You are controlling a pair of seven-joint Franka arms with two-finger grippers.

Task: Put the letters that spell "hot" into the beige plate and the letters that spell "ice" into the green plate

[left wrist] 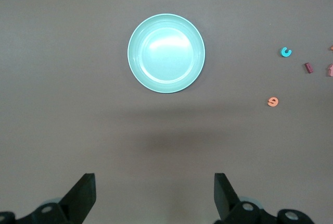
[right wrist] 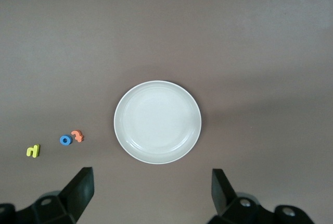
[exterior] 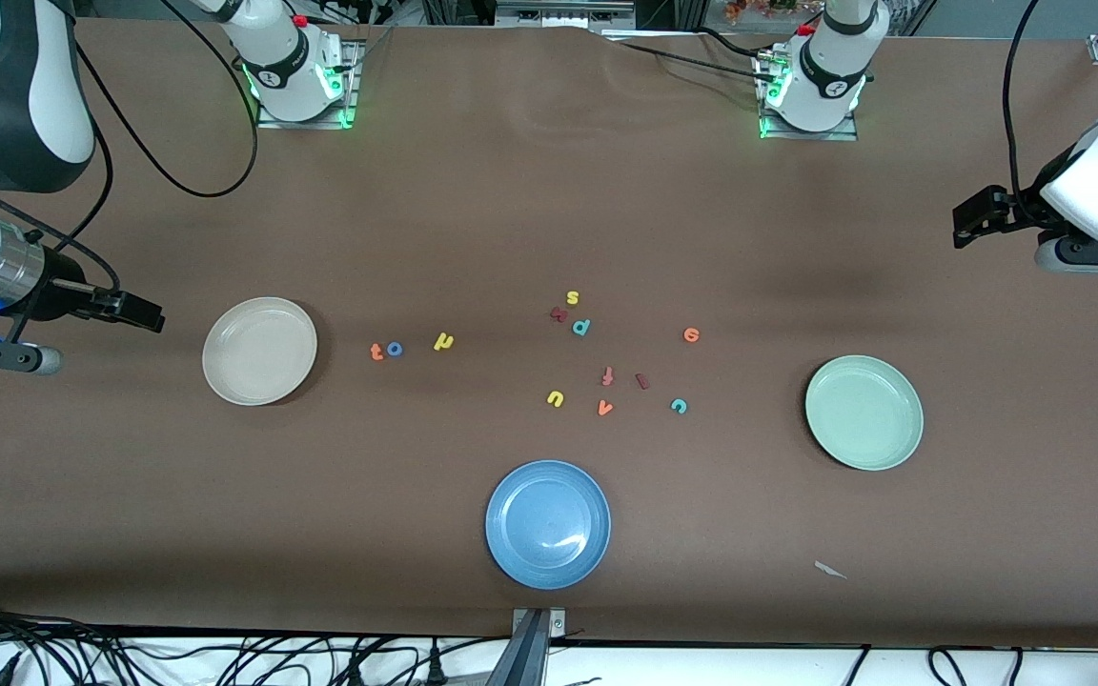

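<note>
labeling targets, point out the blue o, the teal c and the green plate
blue o (exterior: pixel 395 349), front view, on its ring
teal c (exterior: pixel 679 406), front view, on its curved body
green plate (exterior: pixel 906 448), front view, on its rim nearest the camera

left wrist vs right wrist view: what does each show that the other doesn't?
Left wrist only: the green plate, bare, with the teal c, dark red i and orange e loose on the table toward the middle, plus the open left gripper.
Right wrist only: the beige plate, bare, the orange t close beside the blue o, the yellow h apart, and the open right gripper.
Both: brown table, nothing held.
</note>
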